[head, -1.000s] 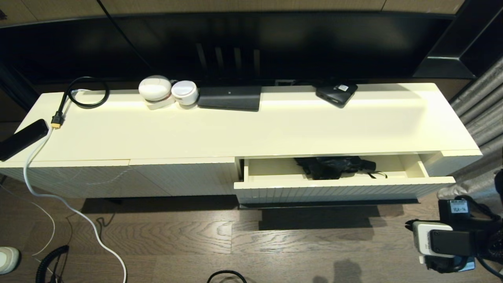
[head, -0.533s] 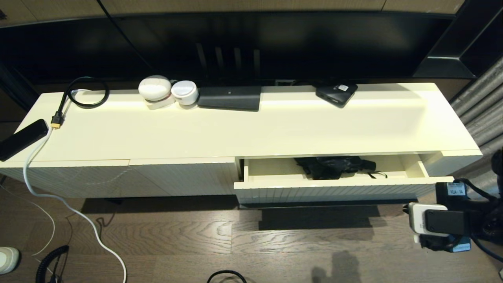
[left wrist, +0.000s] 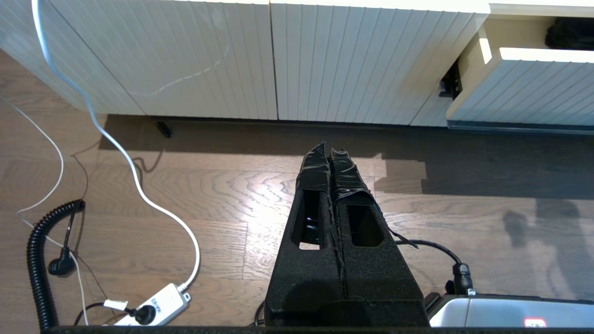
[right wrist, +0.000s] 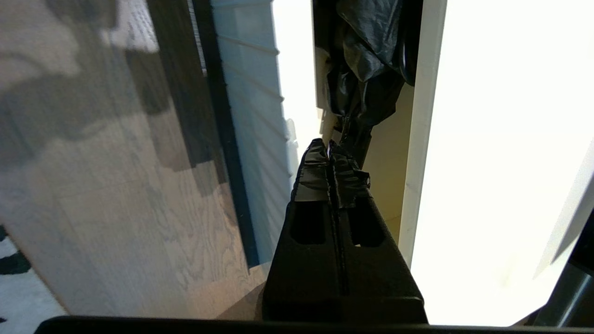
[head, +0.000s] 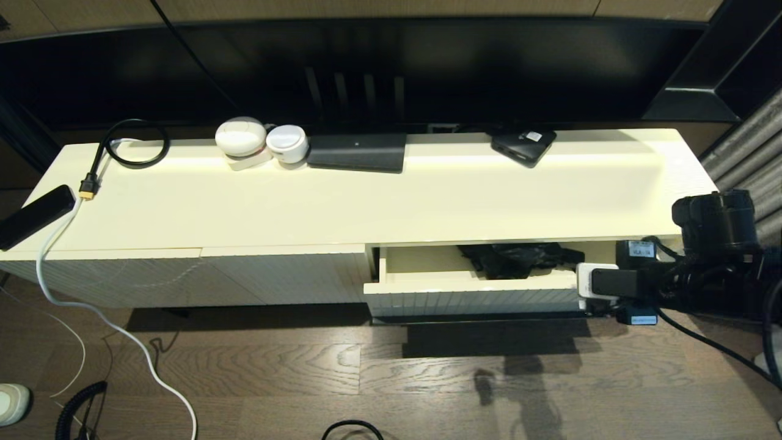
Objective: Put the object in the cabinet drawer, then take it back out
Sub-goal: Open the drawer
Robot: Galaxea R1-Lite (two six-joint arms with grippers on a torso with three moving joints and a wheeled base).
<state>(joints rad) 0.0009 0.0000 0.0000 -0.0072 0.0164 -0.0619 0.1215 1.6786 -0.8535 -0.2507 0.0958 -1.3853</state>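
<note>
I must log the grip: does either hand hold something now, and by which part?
Nothing is held: the right hand is shut and empty over the open cabinet drawer; the left hand is shut, parked.

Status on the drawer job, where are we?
Done: the cabinet drawer is pulled open and a crumpled black object lies inside. In hand: the right gripper is at the drawer's right end, fingers shut, just short of the object and holding nothing. Left: grasp it and lift it out. The left gripper is parked over the floor.
</note>
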